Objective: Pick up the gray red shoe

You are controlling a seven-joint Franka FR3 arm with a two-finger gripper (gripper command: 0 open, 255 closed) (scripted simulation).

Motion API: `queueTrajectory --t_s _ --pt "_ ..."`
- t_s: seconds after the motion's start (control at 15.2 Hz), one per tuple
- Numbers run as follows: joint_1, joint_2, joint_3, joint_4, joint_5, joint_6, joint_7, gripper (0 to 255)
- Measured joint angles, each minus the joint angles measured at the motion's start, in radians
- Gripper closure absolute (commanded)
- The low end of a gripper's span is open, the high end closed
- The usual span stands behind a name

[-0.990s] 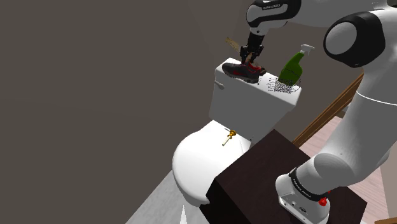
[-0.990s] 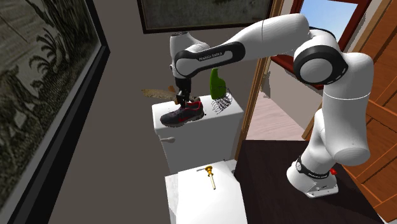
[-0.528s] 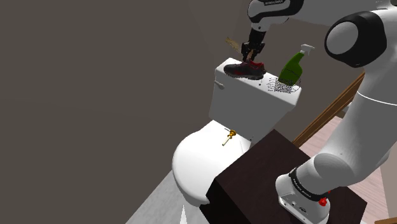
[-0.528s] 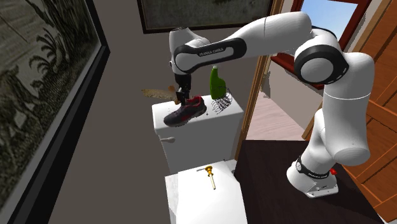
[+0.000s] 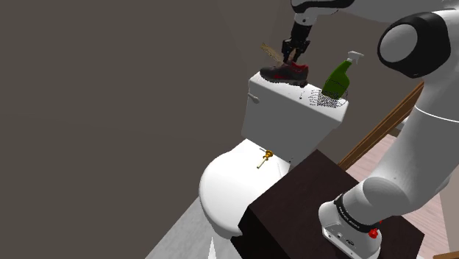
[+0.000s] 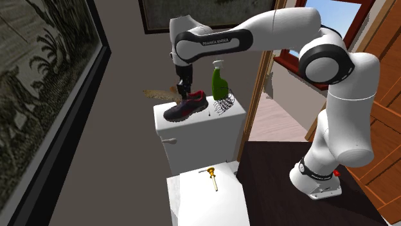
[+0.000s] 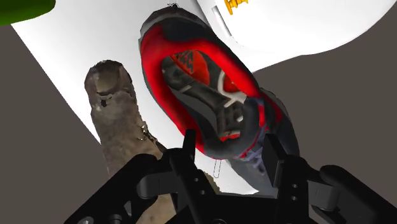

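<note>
The grey and red shoe (image 5: 284, 71) (image 6: 186, 106) (image 7: 210, 95) hangs just above the white toilet tank lid (image 5: 312, 109) (image 6: 193, 123), lifted clear of it. My black gripper (image 5: 290, 58) (image 6: 184, 92) (image 7: 232, 153) comes down from above and is shut on the shoe's tongue and laces. In the wrist view the two fingers clasp the tongue and laces of the shoe, whose red lining faces the camera.
A green spray bottle (image 5: 339, 76) (image 6: 220, 82) and a dark wire object (image 5: 326, 99) stand on the lid beside the shoe. A brown rough object (image 6: 160, 94) (image 7: 121, 121) lies at the lid's back. A small gold piece (image 5: 265, 157) (image 6: 211, 176) rests on the toilet seat cover.
The gripper has risen with the shoe in it; the shoe has come off the tank lid and now hangs a little above it.
</note>
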Motion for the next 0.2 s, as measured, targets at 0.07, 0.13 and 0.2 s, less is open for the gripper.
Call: queueTrajectory --t_s 0.07,0.13,0.2 --pt "-0.001 0.000 -0.001 0.014 0.000 -0.014 -0.001 255" --pt "-0.001 -0.003 -0.001 0.025 -0.001 -0.027 0.001 255" --pt "-0.001 -0.002 -0.001 0.032 -0.001 -0.034 0.001 255"
